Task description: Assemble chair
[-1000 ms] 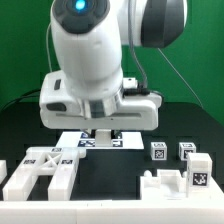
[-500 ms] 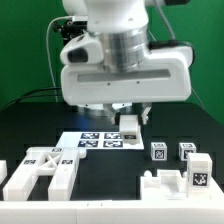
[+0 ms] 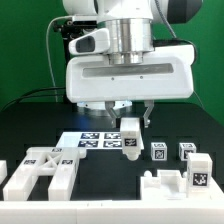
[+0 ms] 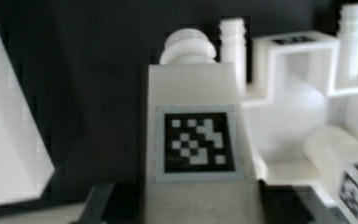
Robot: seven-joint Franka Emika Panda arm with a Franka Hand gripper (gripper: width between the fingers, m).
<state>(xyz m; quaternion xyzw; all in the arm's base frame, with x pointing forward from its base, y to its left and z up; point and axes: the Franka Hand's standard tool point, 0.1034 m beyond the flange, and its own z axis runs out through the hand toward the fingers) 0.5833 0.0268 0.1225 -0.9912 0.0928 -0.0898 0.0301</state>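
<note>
Claw: the claw (image 3: 129,118) hangs under the broad white wrist housing, its jaws partly closed and clamped on a white square post (image 3: 130,140).
Post relative to claw: it stands upright between the two fingers. Its upper part is gripped and its lower part sticks out below them.
Post up close: in the wrist view one flat face of it fills the middle of the picture and bears a black-and-white tag (image 4: 197,140). A rounded peg (image 4: 190,45) sits at its far end.
Post's lower end: it is low over the table, just by the marker board's edge at the exterior view's right. It hangs clear of the surface.
Nearest chair parts: a slotted panel (image 3: 40,172) lies flat at the exterior view's front left. A blocky notched part (image 3: 168,188) lies at the front right, well apart from the claw.
Next back: two small tagged blocks (image 3: 157,152) (image 3: 185,150) (image 3: 200,172) stand at the exterior view's right of the post, apart from it.
Surface: a black table (image 3: 105,185), with the marker board (image 3: 90,140) lying flat under the arm.
Room: a green backdrop (image 3: 20,50) rises behind the table.
</note>
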